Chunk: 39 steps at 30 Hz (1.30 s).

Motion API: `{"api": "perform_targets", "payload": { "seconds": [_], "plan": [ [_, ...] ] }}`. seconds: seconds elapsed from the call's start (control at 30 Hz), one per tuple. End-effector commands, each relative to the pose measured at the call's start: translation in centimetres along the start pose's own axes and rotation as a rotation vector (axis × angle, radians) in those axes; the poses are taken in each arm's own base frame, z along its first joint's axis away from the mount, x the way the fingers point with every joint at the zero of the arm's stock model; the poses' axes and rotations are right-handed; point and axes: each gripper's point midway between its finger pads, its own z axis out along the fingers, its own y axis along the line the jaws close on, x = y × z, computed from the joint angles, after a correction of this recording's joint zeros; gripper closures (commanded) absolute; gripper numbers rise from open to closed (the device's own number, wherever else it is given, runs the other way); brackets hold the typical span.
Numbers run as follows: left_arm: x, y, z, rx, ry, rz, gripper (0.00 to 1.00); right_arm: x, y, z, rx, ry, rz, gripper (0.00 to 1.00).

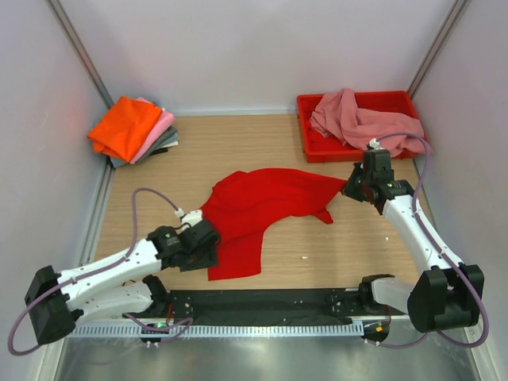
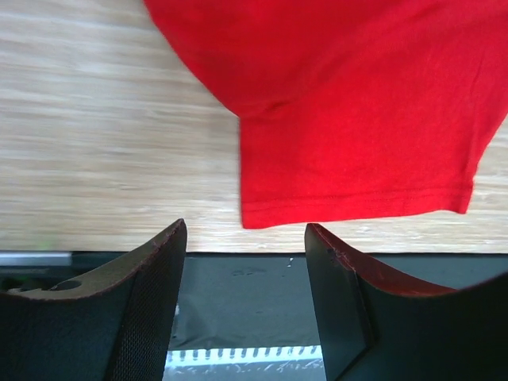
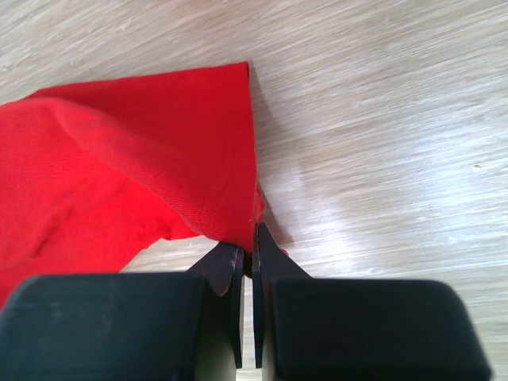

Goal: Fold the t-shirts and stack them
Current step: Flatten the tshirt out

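Note:
A bright red t-shirt point(image 1: 262, 208) lies crumpled in the middle of the wooden table. My right gripper point(image 1: 350, 189) is shut on its right corner point(image 3: 230, 198) and holds the cloth pinched between the jaws. My left gripper point(image 1: 208, 240) is open and empty at the shirt's left edge, with a sleeve hem point(image 2: 349, 178) just beyond its fingertips point(image 2: 171, 238). A dusty pink t-shirt point(image 1: 357, 121) lies bunched in the red tray point(image 1: 313, 148). A stack of folded shirts, orange point(image 1: 125, 125) on top with light pink and grey below, sits at the back left.
Grey walls enclose the table on three sides. A black mat point(image 1: 262, 303) and a toothed metal strip run along the near edge between the arm bases. A small white speck point(image 1: 304, 258) lies on the wood near the shirt.

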Motion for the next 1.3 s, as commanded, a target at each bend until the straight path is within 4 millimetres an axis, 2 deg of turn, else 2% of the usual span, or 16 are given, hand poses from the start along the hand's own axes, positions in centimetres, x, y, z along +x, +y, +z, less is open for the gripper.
{"api": "perform_targets", "payload": {
  "seconds": [0.0, 0.23, 0.4, 0.5, 0.57, 0.63, 0.7, 0.73, 0.8, 0.83, 0.87, 0.93, 0.97, 1.07, 1.13, 1.27],
  "plan": [
    [0.7, -2.6, 1.4, 0.025, -0.037, -0.023, 0.38, -0.3, 1.1, -0.6, -0.06, -0.008, -0.016, 0.99],
    [4.0, -2.4, 4.5, -0.115, 0.02, 0.084, 0.37, -0.2, 1.1, -0.7, -0.065, -0.003, -0.015, 0.99],
    [4.6, -2.2, 5.6, -0.185, 0.032, 0.117, 0.41, 0.0, 1.2, -0.6, -0.07, 0.004, -0.017, 0.99],
    [4.4, -2.5, 5.8, -0.197, 0.009, 0.127, 0.54, 0.1, 1.3, -0.6, -0.075, 0.009, -0.018, 0.99],
    [4.0, -2.8, 5.9, -0.191, -0.009, 0.133, 0.72, 0.1, 1.3, -0.5, -0.076, 0.013, -0.016, 0.99],
    [3.7, -3.5, 5.8, -0.17, -0.019, 0.142, 1.0, 0.4, 1.3, -0.4, -0.082, 0.021, -0.017, 0.99],
    [3.0, -3.9, 4.8, -0.145, -0.042, 0.142, 1.0, 0.5, 1.6, -0.6, -0.096, 0.03, -0.017, 0.99],
    [2.2, -4.7, 3.8, -0.119, -0.065, 0.136, 1.0, 0.5, 1.8, -0.7, -0.105, 0.031, -0.019, 0.99],
    [0.3, -3.9, 0.8, -0.133, -0.124, 0.146, 1.0, 0.5, 2.7, -1.6, -0.157, 0.034, -0.016, 0.99],
    [-1.2, -5.4, -1.6, -0.087, -0.163, 0.13, 1.0, 0.5, 3.2, -2.2, -0.19, 0.034, -0.014, 0.99],
    [-1.9, -4.0, -3.5, -0.128, -0.175, 0.152, 1.0, 0.7, 4.9, -3.2, -0.286, 0.048, -0.014, 0.99],
    [-5.5, -5.3, -8.9, -0.028, -0.287, 0.107, 1.0, -0.1, 6.5, -5.8, -0.383, 0.008, -0.015, 0.99],
    [-6.3, -4.6, -10.8, -0.018, -0.307, 0.116, 1.0, -0.1, 7.1, -7.0, -0.415, 0.014, -0.003, 0.99],
    [-9.5, -5.6, -17.8, 0.196, -0.408, 0.113, 1.0, -2.1, 8.6, -12.5, -0.5, -0.08, -0.025, 0.99],
    [-11.3, -5.6, -22.7, 0.365, -0.485, 0.139, 1.0, -3.9, 9.9, -17.7, -0.59, -0.187, -0.07, 0.99],
    [-13.7, -5.4, -32.0, 0.662, -0.617, 0.164, 1.0, -4.8, 11.0, -26.7, -0.714, -0.344, -0.15, 0.99]
  ]
}}
